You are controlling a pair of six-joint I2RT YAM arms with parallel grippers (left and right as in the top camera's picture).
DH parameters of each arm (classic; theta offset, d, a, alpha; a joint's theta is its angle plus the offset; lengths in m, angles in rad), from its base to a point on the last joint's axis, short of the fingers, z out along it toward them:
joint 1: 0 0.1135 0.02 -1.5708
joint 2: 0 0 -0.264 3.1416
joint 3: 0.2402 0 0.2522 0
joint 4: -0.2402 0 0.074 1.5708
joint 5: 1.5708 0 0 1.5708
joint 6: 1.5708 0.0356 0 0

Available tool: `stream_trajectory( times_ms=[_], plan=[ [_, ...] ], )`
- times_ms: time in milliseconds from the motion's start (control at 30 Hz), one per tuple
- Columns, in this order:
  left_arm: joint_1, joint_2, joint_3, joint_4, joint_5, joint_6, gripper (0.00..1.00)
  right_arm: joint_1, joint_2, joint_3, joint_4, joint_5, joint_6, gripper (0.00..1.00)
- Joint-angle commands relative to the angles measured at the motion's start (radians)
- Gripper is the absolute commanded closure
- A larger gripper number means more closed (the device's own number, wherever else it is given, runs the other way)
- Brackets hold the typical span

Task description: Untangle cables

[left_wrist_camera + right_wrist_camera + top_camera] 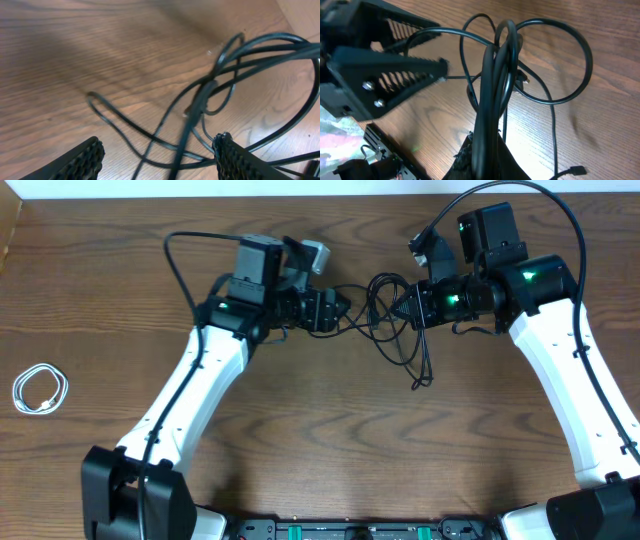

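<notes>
The two black cables (385, 310) form a tangled bunch of loops between my grippers at the back middle of the table, with a strand and plug trailing forward (420, 380). My right gripper (402, 304) is shut on a bundle of black cable strands (495, 75), seen at its jaws (487, 150). My left gripper (338, 310) is open; in the left wrist view (157, 155) black strands (200, 100) pass between its spread fingers. It also shows in the right wrist view (395, 70), close to the loops. The white cable (40, 390) lies coiled at the far left, apart.
A wooden table (320, 460) carries everything. Thicker black robot cords (560, 205) arc over the left arm (175, 255) and the right arm. A loose plug end (575, 171) hangs in the air near my right gripper.
</notes>
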Motion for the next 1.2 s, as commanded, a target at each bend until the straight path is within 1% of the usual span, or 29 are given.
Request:
stream_trajectory(
  times_ms=[0,33,67,100,133,200,300,433,500,600,633,700,800,867,1000,1167],
  plan=[
    [-0.008,0.028,0.001,0.006,-0.009,-0.009,0.36,0.005,0.000,0.011,0.002,-0.028,-0.025,0.99],
    [-0.009,0.034,0.001,0.006,-0.010,-0.009,0.51,0.005,0.000,0.011,0.002,-0.028,-0.029,0.99],
    [-0.009,0.040,0.001,0.006,-0.010,-0.009,0.73,0.005,0.000,0.011,0.002,-0.028,-0.029,0.99],
    [-0.009,0.047,0.001,0.006,-0.025,-0.009,0.89,0.005,0.000,0.011,0.002,-0.028,-0.029,0.99],
    [-0.008,0.050,0.001,0.005,-0.050,-0.009,0.92,0.005,0.000,0.011,0.002,-0.028,-0.029,0.99],
    [-0.008,0.052,0.001,0.006,-0.134,-0.009,0.92,0.005,0.000,0.011,0.002,-0.028,-0.029,0.99],
    [-0.008,0.049,0.001,0.015,-0.218,-0.009,0.92,0.004,0.000,0.011,0.002,-0.024,-0.028,0.99],
    [-0.006,0.017,0.009,0.011,-0.352,-0.014,0.92,-0.006,0.000,0.011,-0.016,0.019,-0.027,0.99],
    [0.005,-0.016,0.014,-0.009,-0.472,-0.059,0.92,-0.023,0.000,0.011,-0.032,0.068,-0.003,0.99],
    [0.029,-0.065,0.014,-0.051,-0.581,-0.081,0.92,-0.049,0.000,0.011,-0.042,0.128,0.007,0.99],
    [0.040,-0.081,0.014,-0.074,-0.610,-0.081,0.93,-0.061,0.000,0.011,-0.046,0.158,0.013,0.98],
    [0.068,-0.109,0.014,-0.129,-0.664,-0.081,0.92,-0.084,0.000,0.011,-0.051,0.217,0.033,0.91],
    [0.112,-0.133,0.014,-0.206,-0.691,-0.080,0.93,-0.121,0.000,0.011,-0.061,0.298,0.049,0.88],
    [0.146,-0.138,0.014,-0.248,-0.691,-0.080,0.92,-0.150,0.000,0.011,-0.068,0.346,0.056,0.88],
    [0.210,-0.138,0.014,-0.298,-0.701,-0.080,0.93,-0.207,0.000,0.010,-0.087,0.427,0.059,0.86],
    [0.238,-0.138,0.014,-0.307,-0.702,-0.074,0.92,-0.272,0.001,0.010,-0.123,0.489,0.059,0.72]
  ],
)
